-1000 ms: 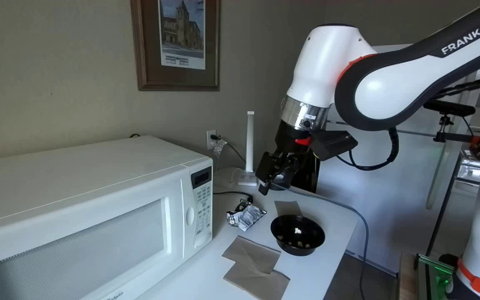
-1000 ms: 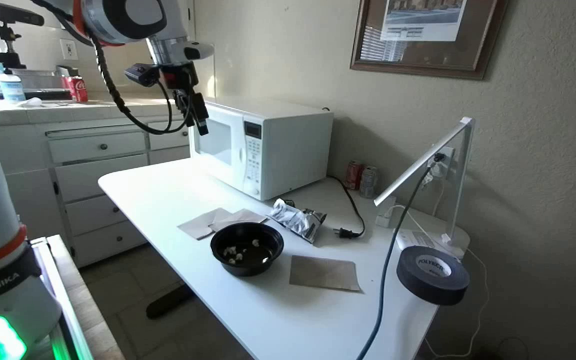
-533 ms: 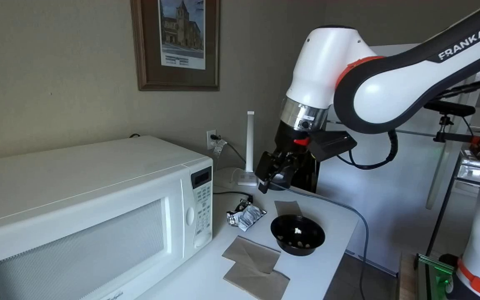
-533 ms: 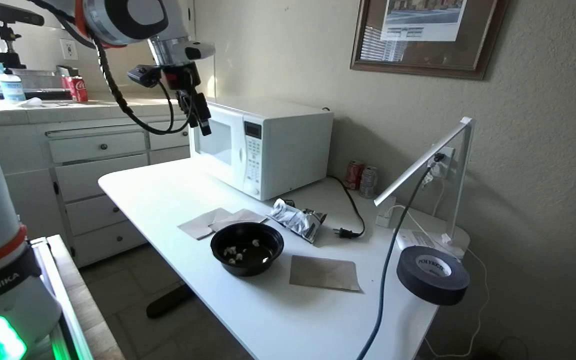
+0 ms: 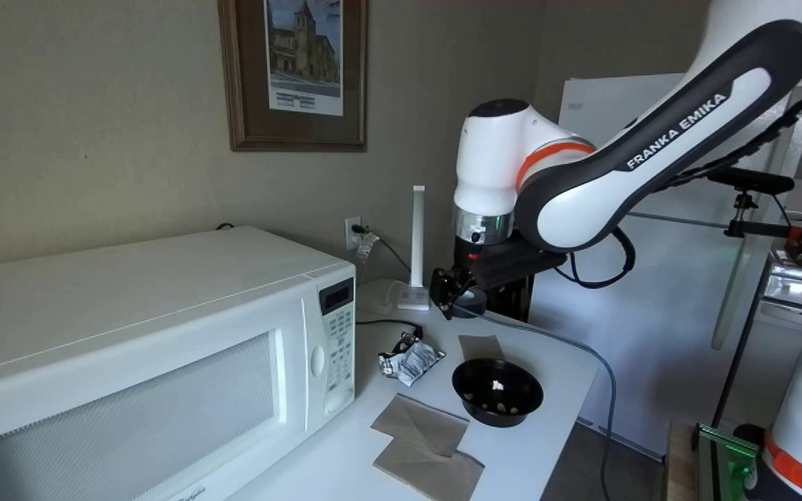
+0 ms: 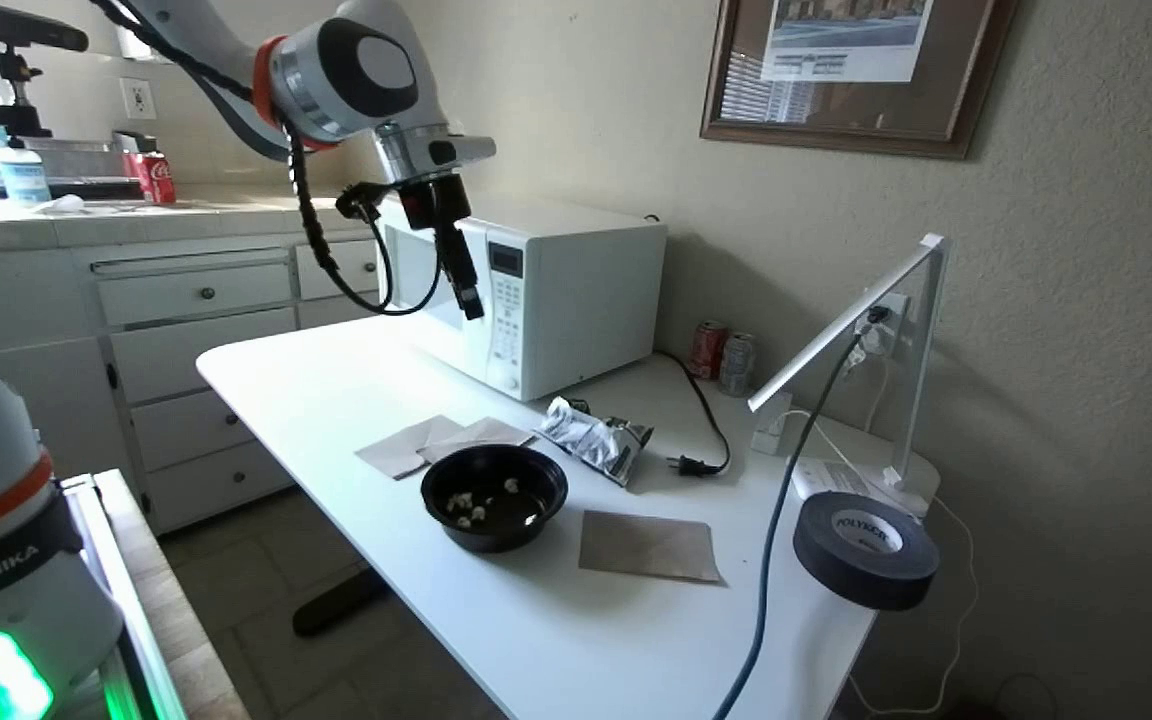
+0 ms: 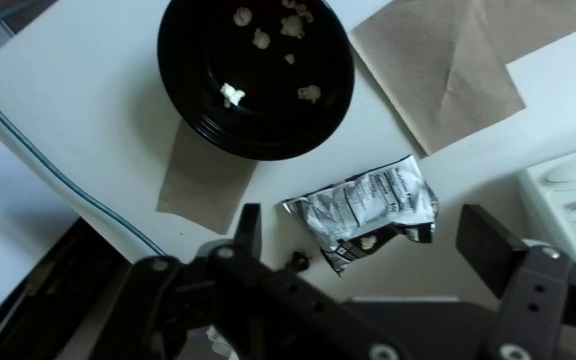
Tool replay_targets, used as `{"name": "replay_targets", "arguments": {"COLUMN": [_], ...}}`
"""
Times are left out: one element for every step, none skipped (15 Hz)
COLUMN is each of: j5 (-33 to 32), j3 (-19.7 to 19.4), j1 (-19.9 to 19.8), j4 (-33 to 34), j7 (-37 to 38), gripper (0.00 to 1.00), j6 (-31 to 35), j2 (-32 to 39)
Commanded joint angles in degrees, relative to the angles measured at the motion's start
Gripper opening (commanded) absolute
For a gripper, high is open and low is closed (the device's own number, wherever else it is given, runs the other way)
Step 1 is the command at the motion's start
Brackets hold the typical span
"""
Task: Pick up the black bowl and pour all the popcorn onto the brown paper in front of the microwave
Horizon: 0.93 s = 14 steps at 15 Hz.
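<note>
I have the end effector (image 7: 363, 235) above the tabletop (image 6: 616, 650), jaws spread wide and gripping nothing — the packet (image 7: 368, 202) showing between them in the wrist view lies well below. The bowl (image 7: 263, 75) sits upright on the tabletop, popcorn (image 7: 292, 26) inside. It stands just beside the overlapping paper (image 5: 429, 445) in front of the microwave (image 5: 157, 362), though whether they touch I can't tell; a lone sheet (image 6: 648, 546) lies on the bowl's other side. I judge this to be the approach, with no grasp yet. Next I'd swing across to the bowl, come down with one jaw inside the rim and one outside, then close — and carry it level, since loose popcorn could spill early.
</note>
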Motion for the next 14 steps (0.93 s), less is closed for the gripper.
{"name": "replay_targets", "arguments": {"j5": [-4.28,-3.82,-2.97,-1.92,-1.03,0.14,1.30,2.19,3.07,4.04,5.26,6.21,6.35,6.57], "j3": [-3.09,-4.68,-6.57,-8.46,-10.35,-12.20,-13.94,-15.61,-17.04,-18.41,-19.71,-20.75,-21.92,-22.94], "j1": [1.37,2.64,3.71,4.75,5.69,6.51,7.17,7.56,7.96,8.17,8.23,8.36,8.39,8.47], "j4": [8.18,9.79,11.03,12.22,13.19,13.93,14.30,14.27,14.42,14.34,14.35,14.30,13.98,13.57], "j7": [8.57,9.53,9.80,9.56,9.28,8.35,7.05,6.28,5.80,5.13,4.58,4.36,4.99,5.90], "gripper": [1.00,1.00,1.00,1.00,1.00,1.00,1.00,1.00,1.00,1.00,1.00,1.00,1.00,1.00], "j6": [-8.66,-11.19,-12.28,-13.26,-13.34,-12.90,-11.98,-10.22,-9.10,-7.92,-6.55,-5.76,-3.97,-1.99], "j2": [11.20,13.21,15.29,17.04,18.48,19.64,20.58,21.48,22.16,22.80,23.52,23.92,24.41,24.76]}}
